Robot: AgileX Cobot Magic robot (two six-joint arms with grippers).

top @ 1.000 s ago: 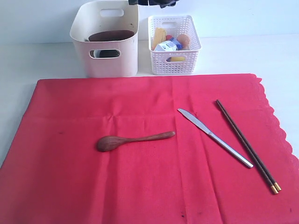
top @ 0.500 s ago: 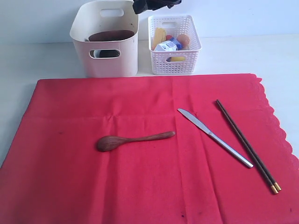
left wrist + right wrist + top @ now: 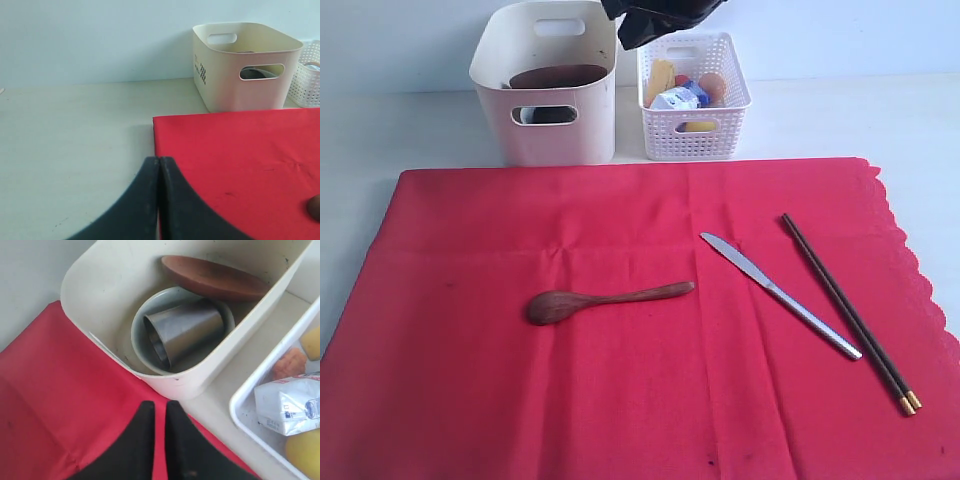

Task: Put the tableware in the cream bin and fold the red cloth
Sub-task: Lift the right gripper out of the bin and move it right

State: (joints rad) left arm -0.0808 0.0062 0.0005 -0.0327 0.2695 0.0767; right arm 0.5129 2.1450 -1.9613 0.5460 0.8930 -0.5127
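The red cloth lies spread flat on the table. On it rest a wooden spoon, a steel knife and dark chopsticks. The cream bin stands behind the cloth. It holds the wooden plate, the pale bowl and the steel cup lying in the bowl. My right gripper hovers above the gap between the bin and the basket, its fingers nearly together and empty. My left gripper is shut and empty, over the cloth's left edge.
A white lattice basket stands right of the bin and holds a packet, a lemon and other food. Bare pale table lies left of the cloth, and a wall rises behind the bin.
The right gripper has moved level, further into the top of the exterior view, beside the bin. The tableware on the cloth has not moved.
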